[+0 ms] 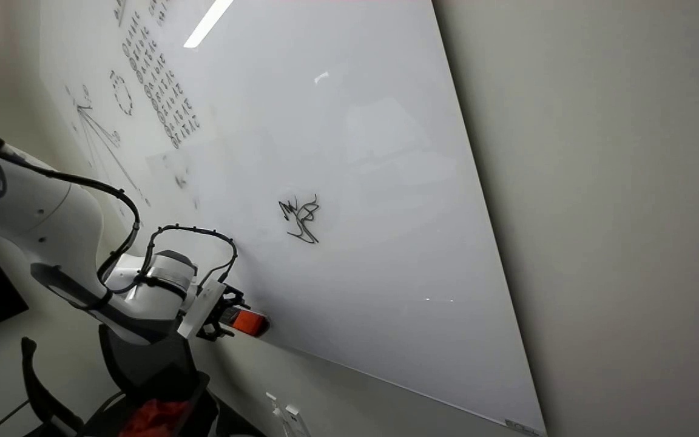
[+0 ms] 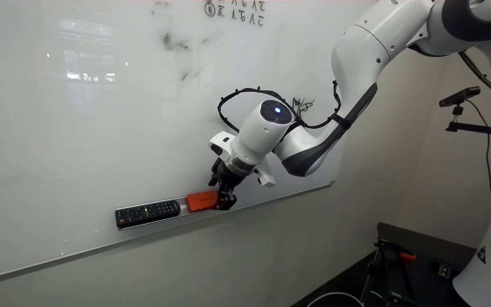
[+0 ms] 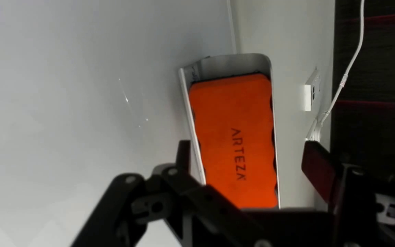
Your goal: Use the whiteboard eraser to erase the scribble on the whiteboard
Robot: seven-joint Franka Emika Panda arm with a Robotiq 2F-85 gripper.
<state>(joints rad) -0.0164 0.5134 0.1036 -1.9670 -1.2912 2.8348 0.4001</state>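
Note:
The orange whiteboard eraser (image 3: 235,116) lies in a shallow tray (image 3: 233,63) at the whiteboard's lower edge. It also shows in both exterior views (image 1: 249,323) (image 2: 203,201). My gripper (image 3: 249,161) is open at the tray. In the wrist view one finger is on the board side of the eraser and the other on the outer side, with gaps. The gripper also shows in both exterior views (image 1: 231,315) (image 2: 220,187). The black scribble (image 1: 302,220) is on the whiteboard (image 1: 398,255), above and away from the gripper. The arm's cable partly covers the scribble (image 2: 303,106) in an exterior view.
A black remote (image 2: 147,212) lies in the same tray beside the eraser. A wall outlet (image 3: 309,90) with a white cable is below the board. A black chair (image 1: 149,358) with red cloth (image 1: 154,419) stands below the arm. A camera (image 2: 459,97) sits on a bracket near the base.

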